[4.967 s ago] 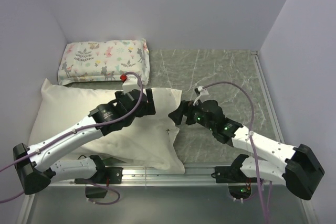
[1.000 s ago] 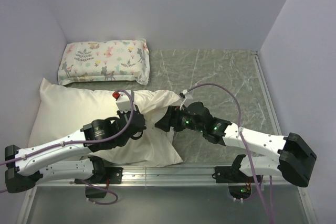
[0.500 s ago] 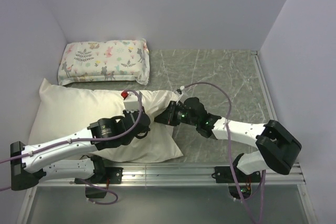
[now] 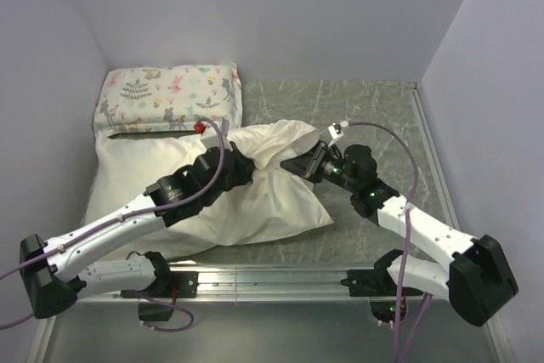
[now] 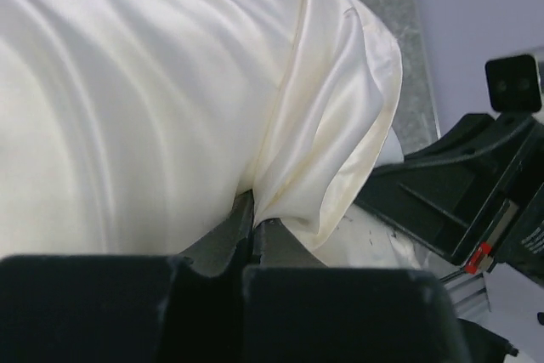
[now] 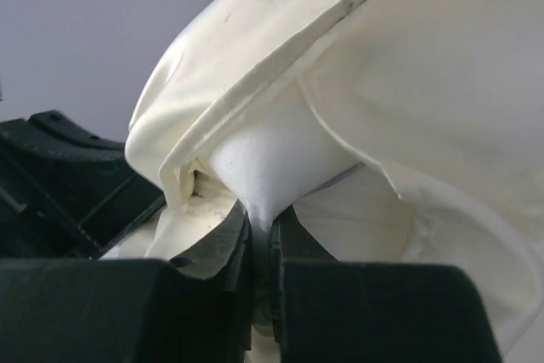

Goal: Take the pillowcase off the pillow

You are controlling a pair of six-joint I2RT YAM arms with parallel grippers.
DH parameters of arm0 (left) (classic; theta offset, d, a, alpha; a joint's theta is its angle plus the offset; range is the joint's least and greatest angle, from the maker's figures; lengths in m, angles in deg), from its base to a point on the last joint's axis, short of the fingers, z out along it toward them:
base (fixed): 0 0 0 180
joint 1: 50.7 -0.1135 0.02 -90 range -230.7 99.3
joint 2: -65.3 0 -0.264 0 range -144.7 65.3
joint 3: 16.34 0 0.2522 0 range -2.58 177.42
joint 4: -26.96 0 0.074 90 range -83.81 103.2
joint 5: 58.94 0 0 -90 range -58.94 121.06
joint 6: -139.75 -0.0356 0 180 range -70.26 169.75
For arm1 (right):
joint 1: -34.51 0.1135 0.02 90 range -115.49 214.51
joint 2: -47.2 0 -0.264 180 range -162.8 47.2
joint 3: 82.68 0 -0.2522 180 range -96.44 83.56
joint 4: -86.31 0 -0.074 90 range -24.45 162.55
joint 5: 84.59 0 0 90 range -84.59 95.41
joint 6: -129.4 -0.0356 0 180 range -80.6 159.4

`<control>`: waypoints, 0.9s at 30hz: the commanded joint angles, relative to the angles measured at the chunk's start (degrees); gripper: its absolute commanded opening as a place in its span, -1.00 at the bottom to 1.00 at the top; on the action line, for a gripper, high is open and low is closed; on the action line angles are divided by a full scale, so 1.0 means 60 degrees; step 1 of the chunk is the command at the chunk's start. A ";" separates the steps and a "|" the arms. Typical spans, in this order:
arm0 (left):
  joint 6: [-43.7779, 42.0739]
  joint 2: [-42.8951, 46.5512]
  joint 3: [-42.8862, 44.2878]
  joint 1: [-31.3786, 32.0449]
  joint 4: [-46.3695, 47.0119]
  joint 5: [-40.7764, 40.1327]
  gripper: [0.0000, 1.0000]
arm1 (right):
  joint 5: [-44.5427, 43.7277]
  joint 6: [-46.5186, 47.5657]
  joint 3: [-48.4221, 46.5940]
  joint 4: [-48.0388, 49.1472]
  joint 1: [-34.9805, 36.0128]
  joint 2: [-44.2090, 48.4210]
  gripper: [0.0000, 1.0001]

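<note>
Pillowcase, appearance: the pillowcase (image 4: 263, 206) is plain cream, thin and faintly glossy, with long soft creases. Its rear right end is drawn up into a bunched peak.
Pillow, appearance: the pillow (image 6: 270, 159) shows only as a small bright-white corner poking out of the cream opening. The rest is covered.
Hem: the pillowcase's stitched edge curls open above and around that white corner, with a small dark mark on it in the right wrist view.
Location: the cased pillow lies on the table (image 4: 382, 116), left of centre. Its rear left edge is just beside the printed pillow (image 4: 170, 98) in the back left corner; whether they touch cannot be told.
Left gripper: the left gripper (image 5: 255, 229) is clenched on a fold of the pillowcase, jaws nearly meeting with cream cloth between them.
Right gripper: the right gripper (image 6: 260, 235) is pinched tight on the exposed white corner of the pillow.
Relative position: both grippers meet at the bunched peak, the left on its left side and the right on its right, near each other but apart. The bulk of the pillowcase spreads leftward and toward the near edge, under the left arm.
</note>
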 commanded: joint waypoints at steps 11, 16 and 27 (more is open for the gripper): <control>-0.3152 -0.1888 0.2004 -0.1898 -0.0556 0.1574 -0.95 | -0.4322 -0.0264 0.2457 0.1581 0.0669 0.1299 -1.00; -0.3505 -0.1758 0.2195 -0.1371 -0.0658 0.1869 0.23 | -0.4545 -0.0294 0.2093 0.2333 0.1495 0.0082 -1.00; -0.2205 -0.2034 0.3134 0.2156 -0.2884 -0.0237 0.87 | -0.4751 0.0203 0.0672 0.0958 0.1480 -0.0432 -1.00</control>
